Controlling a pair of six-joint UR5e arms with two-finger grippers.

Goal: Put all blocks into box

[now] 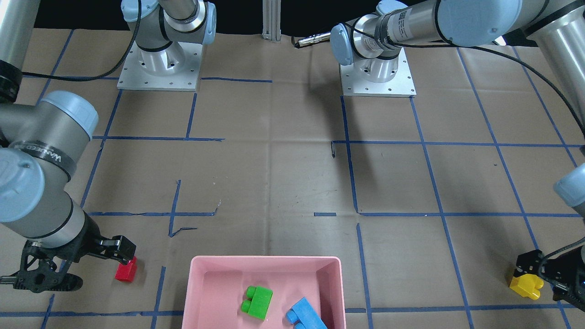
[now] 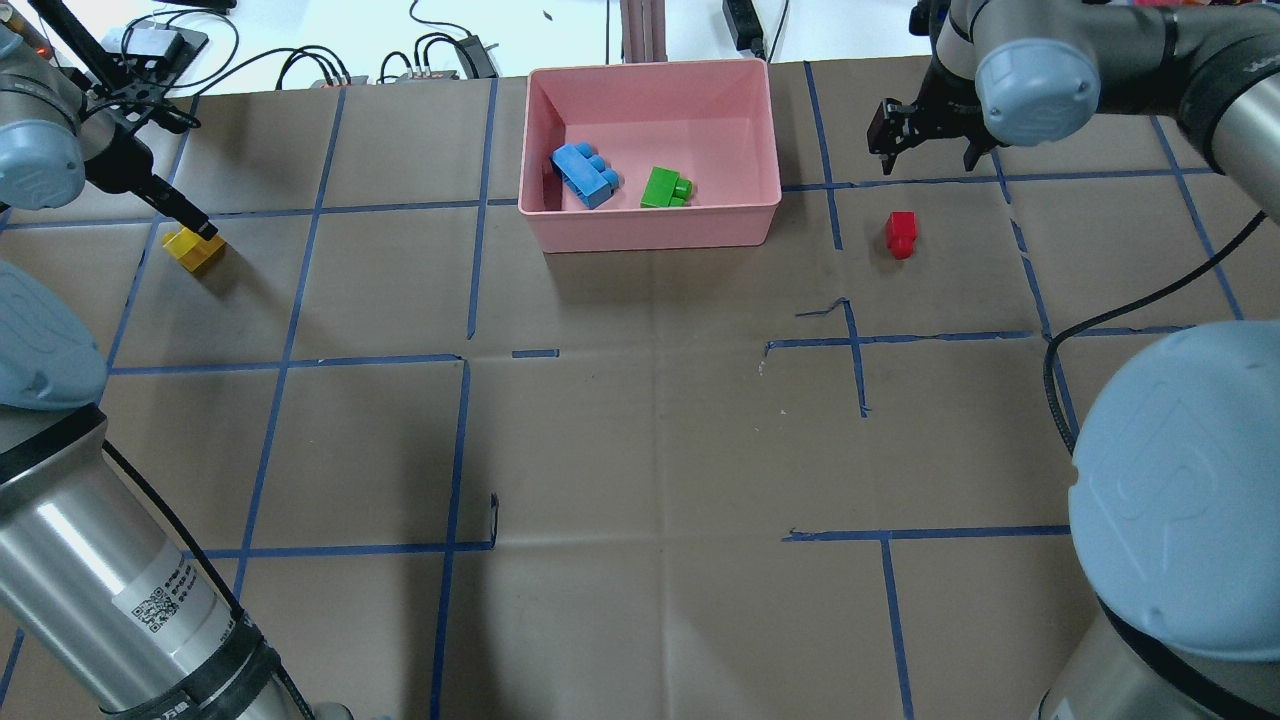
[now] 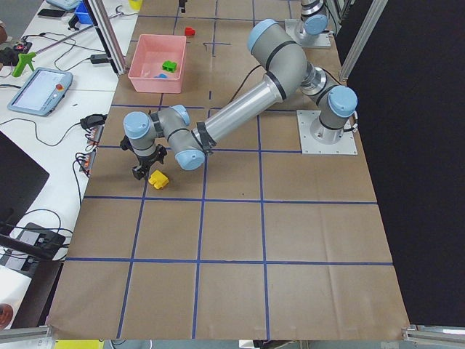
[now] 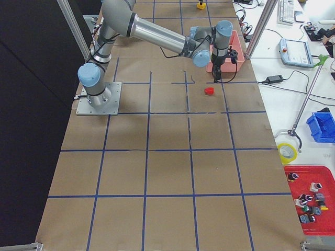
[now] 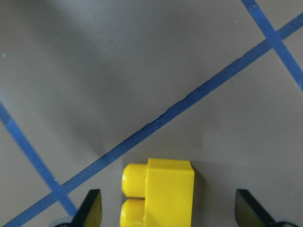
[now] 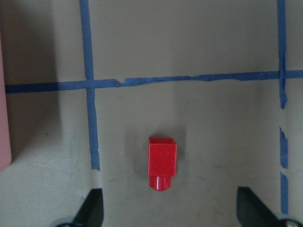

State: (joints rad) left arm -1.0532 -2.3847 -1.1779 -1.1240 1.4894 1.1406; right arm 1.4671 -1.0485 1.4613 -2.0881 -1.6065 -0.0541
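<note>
On one table (image 2: pixel 640 450) sit one pink box (image 2: pixel 650 232) at far centre, two released pincers and four blocks: light blue block (image 2: pixel 585 174) and green block (image 2: pixel 665 187) inside the box, yellow block (image 2: pixel 194 249) far left below the left pincer (image 5: pixel 168 208) fingers, and red block (image 2: pixel 901 233) right of the box, by the right pincer (image 6: pixel 171 210).

Bright, even light, sharp focus, soft shadows (faint beside the box (image 2: pixel 650 225)).

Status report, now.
Left gripper open, above yellow. Right gripper open, above red. Green, blue in box. No obstruction seen.
</note>
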